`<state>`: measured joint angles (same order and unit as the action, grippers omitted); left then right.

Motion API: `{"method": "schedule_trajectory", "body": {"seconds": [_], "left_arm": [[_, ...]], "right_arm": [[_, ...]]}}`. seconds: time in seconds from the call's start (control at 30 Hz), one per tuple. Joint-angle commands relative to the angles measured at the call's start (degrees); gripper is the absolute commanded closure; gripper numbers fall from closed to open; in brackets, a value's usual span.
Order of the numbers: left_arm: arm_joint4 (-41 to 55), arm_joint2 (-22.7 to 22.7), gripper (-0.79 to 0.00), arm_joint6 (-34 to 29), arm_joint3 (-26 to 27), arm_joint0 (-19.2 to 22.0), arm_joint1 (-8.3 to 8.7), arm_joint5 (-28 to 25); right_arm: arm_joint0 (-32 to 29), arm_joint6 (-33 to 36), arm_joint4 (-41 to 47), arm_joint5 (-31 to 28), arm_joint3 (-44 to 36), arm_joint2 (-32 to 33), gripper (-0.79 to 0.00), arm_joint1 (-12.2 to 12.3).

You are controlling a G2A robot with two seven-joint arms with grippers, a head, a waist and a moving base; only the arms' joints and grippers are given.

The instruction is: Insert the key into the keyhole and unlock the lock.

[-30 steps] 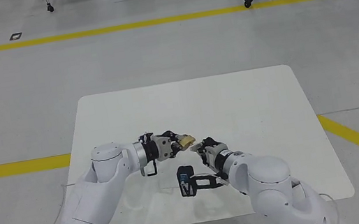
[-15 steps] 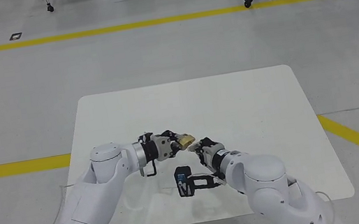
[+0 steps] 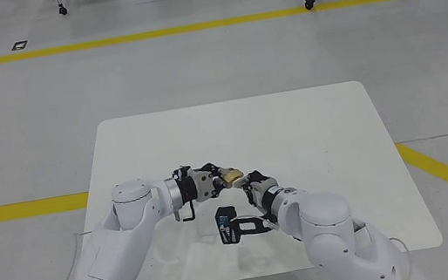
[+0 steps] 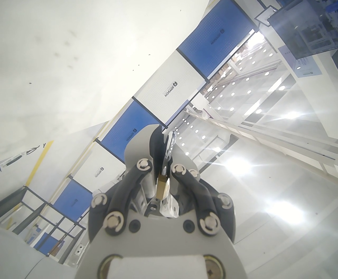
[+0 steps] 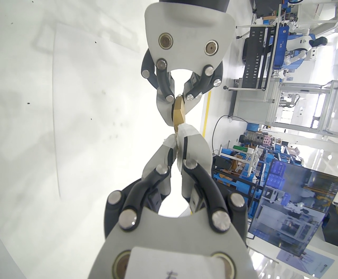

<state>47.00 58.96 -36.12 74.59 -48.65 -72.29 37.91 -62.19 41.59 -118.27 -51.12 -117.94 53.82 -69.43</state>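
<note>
Brass lock, just left of the top view's centre above the white table, sits clamped in the left gripper. The right gripper pinches the key, held right against the lock's end.

**Top view.** The left arm bars the lower left of the table, and the right arm bars the lower centre. They meet just below mid-frame. There the left gripper, closed on the lock, stands tip to tip with the right gripper, closed on the key, with no gap to pass between them. Bare tabletop across the upper half and the right side gives room to pass.
</note>
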Motion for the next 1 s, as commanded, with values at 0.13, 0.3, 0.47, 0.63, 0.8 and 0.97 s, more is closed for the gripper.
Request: {"method": "schedule_trajectory", "body": {"seconds": [0.13, 0.3, 0.47, 0.63, 0.8, 0.97], "left_arm": [[0.22, 0.23, 0.000, 0.27, -0.27, 0.14, 0.01, -0.19], [0.52, 0.78, 0.000, 0.61, -0.87, 0.40, 0.04, -0.87], [1.88, 1.86, 0.000, 0.83, -1.38, 0.31, 0.03, -2.58], [2.04, 1.94, 0.000, 0.83, -1.46, 0.28, 0.02, -2.76], [2.04, 1.94, 0.000, 0.83, -1.46, 0.28, 0.02, -2.76], [2.15, 3.11, 0.000, 0.19, -0.05, -1.82, -0.16, -14.86]], "right_arm": [[-0.26, -0.25, -0.65, 0.49, -0.86, -0.13, -0.308, -0.18], [-1.33, 0.02, -1.02, 0.33, -2.81, 0.83, -0.767, -0.12], [-3.16, -0.51, 0.56, 1.51, -6.02, 3.39, -0.785, 0.01], [-4.09, -0.43, 1.82, 2.99, -7.62, 4.87, -0.785, 0.03], [-4.09, -0.43, 1.82, 2.99, -7.62, 4.87, -0.785, 0.03], [-5.26, -4.65, 6.90, 7.04, -6.65, 7.59, -0.203, -0.06]]}}
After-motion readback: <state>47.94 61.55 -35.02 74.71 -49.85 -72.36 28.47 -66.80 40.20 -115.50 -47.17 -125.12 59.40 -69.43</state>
